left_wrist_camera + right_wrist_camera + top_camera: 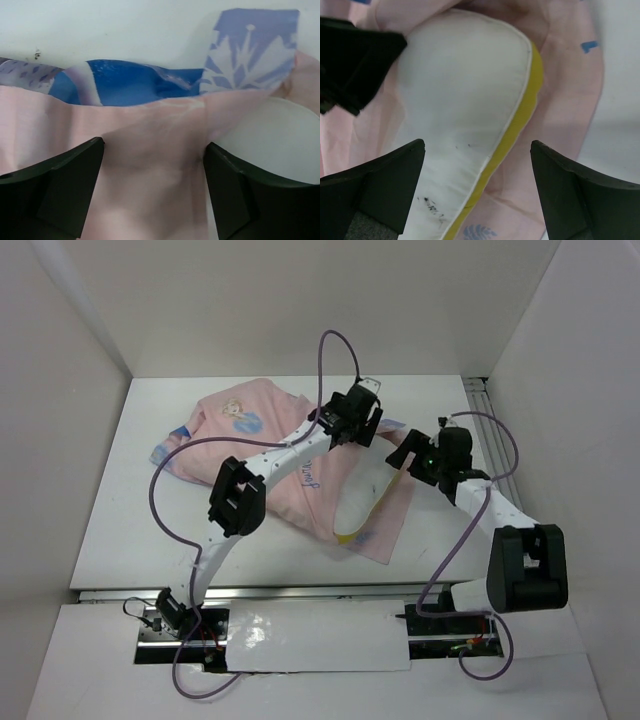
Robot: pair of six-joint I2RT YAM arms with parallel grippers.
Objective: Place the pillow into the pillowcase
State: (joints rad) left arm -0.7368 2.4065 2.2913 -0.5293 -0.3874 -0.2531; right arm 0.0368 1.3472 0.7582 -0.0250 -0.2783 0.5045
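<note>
The thin pale-pink fabric pillowcase (262, 430) shows a blue, snowflake-printed reverse at its far edge, and the plump white pillow (465, 100) has a yellow strip (517, 130) along its right edge.

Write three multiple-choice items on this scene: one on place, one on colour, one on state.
1. The pillow lies: A beside the arm bases; B at the pillowcase's right part; C against the back wall.
2. Its edge strip is: A red; B green; C yellow.
3. The right gripper is: A open; B shut on the pillow; C out of view.

B, the top view shows it there; C, the right wrist view shows yellow; A, it spreads wide over the pillow.
</note>
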